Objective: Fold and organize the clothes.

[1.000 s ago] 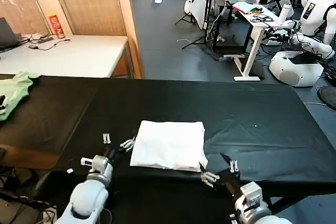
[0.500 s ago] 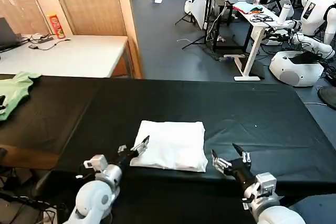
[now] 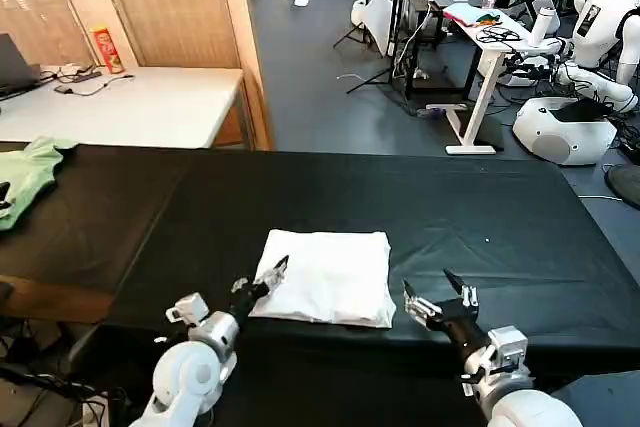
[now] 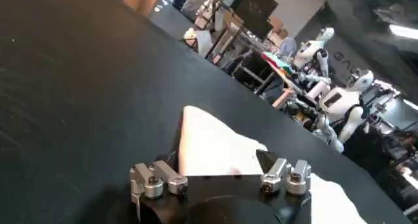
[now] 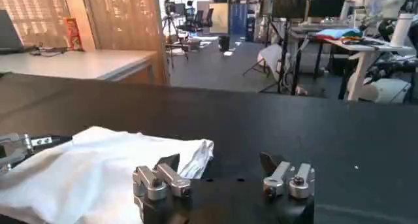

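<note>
Near the lower middle of the head view, the white T-shirt (image 3: 325,277) lies folded into a neat rectangle on the black table (image 3: 480,217), close to the front edge, probably so both arms can reach it. The left gripper (image 3: 262,280) sits at the shirt's lower-left corner with its fingers apart, straddling the cloth edge as the left wrist view suggests; whether the fingers touch the fabric is hard to tell. The right gripper (image 3: 440,299) hovers just beside the shirt's lower-right corner, fingers spread and holding nothing. No print shows on the shirt, so it is presumably folded inside or facing down. At the far left edge, a light-green garment (image 3: 25,177) is cut off by the frame.
</note>
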